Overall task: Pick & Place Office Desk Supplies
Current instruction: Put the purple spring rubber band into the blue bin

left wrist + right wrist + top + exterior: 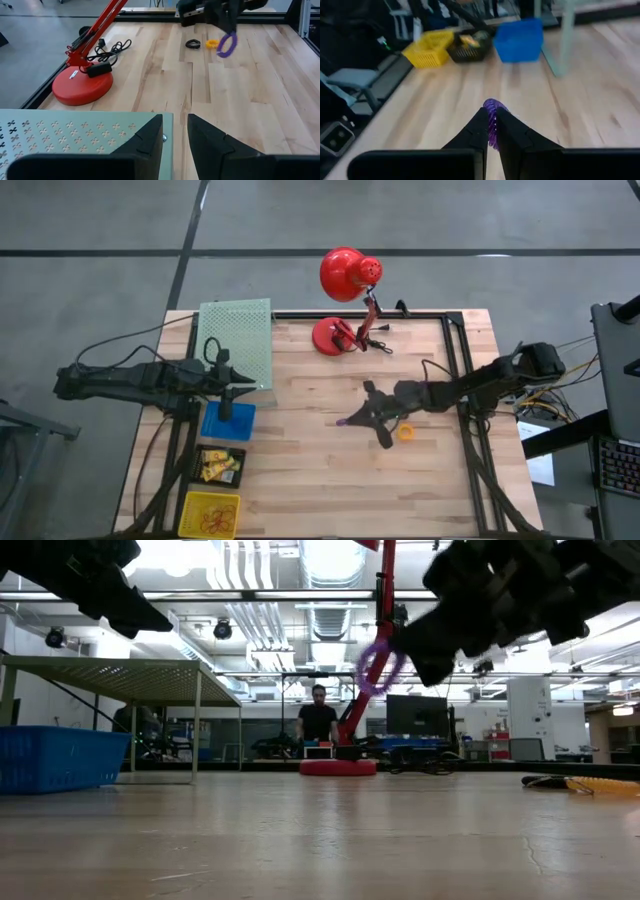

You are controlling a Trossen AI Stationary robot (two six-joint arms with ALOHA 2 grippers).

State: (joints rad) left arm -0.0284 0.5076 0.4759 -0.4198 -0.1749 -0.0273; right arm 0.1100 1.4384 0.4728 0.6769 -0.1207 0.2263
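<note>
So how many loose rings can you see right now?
3: a purple ring held in the right claw above the table, and an orange ring and a black ring lying side by side on the wood; more may be hidden.

Both arms are showing as matte black, jointed links with bulky housings. The left gripper [175,137] is ending in two broad, wedge-shaped black fingers [147,140] tapering forward from a flat black bar. The right gripper [491,132] is wearing the same dark angular fingers [512,135], narrowing toward blunt tips.
</note>
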